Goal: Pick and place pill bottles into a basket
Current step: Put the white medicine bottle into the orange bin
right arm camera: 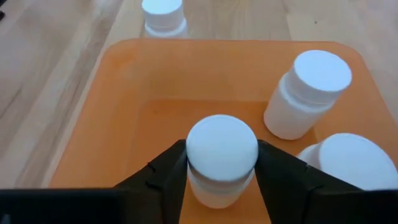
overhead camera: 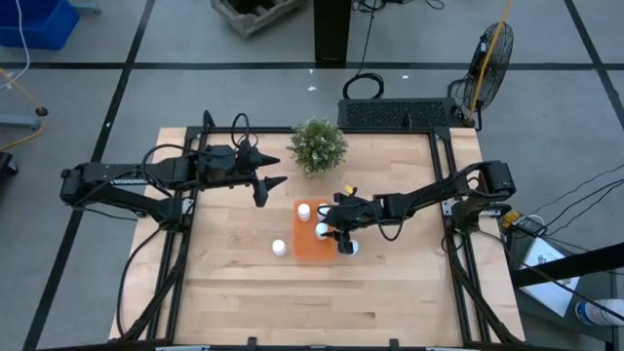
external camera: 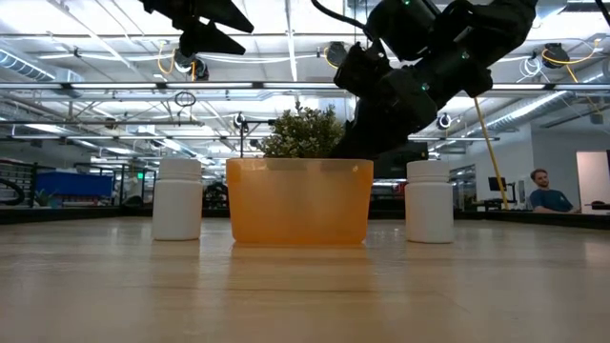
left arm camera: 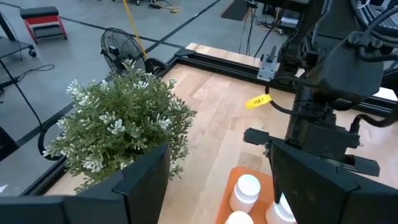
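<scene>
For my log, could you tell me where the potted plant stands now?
In the high view the potted plant stands at the table's far edge, just behind the orange basket.

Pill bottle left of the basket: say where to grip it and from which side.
Grip the pill bottle by its round body just below the cap, coming straight down from above. It stands upright, apart from the basket, with bare table around it.

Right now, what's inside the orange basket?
The basket holds two standing pill bottles, plus a third bottle being released inside it by the right gripper, which covers the floor beneath.
</scene>
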Tool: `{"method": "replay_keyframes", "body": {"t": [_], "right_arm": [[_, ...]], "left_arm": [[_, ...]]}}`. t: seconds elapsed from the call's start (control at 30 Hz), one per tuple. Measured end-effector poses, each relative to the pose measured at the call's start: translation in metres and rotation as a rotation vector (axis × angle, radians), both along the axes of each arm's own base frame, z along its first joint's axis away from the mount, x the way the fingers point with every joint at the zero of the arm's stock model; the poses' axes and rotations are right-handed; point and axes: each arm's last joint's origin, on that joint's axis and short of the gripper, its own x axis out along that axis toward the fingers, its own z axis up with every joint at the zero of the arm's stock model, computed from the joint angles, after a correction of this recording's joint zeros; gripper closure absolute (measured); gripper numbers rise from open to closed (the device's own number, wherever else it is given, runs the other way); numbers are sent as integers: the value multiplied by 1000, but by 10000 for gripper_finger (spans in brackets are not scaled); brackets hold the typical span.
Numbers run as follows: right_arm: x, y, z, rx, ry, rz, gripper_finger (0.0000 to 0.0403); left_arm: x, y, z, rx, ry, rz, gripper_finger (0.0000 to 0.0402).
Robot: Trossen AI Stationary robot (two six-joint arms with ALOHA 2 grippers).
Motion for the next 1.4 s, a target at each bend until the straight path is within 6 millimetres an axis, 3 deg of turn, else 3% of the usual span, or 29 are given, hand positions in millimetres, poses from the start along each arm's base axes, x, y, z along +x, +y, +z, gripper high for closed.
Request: {"method": "replay_keyframes", "body": {"t": [0.17,0.33,0.53,0.73,1.0,1.2,1.4], "right_arm": [[-2,0,-2,-2,32,-1,184],[-3,0,-2,-3,37,0,162],[-8,-1,27,-28,-58,5,164],[-35,-4,56,-56,-6,-64,167],[-79,15,49,23,83,-78,163],[-93,25,63,4,46,-63,148],[-97,45,61,-9,54,36,143]], "left_arm": [[0,0,0,-3,-1,-4,123],[0,-1,0,-23,-4,-32,124],[0,-2,-2,-37,20,-43,120],[-1,-2,-5,-40,43,-43,126],[-1,-2,-5,-35,46,-44,113],[-1,-2,-5,-34,50,-42,114],[-3,0,-7,-28,73,-15,126]]}}
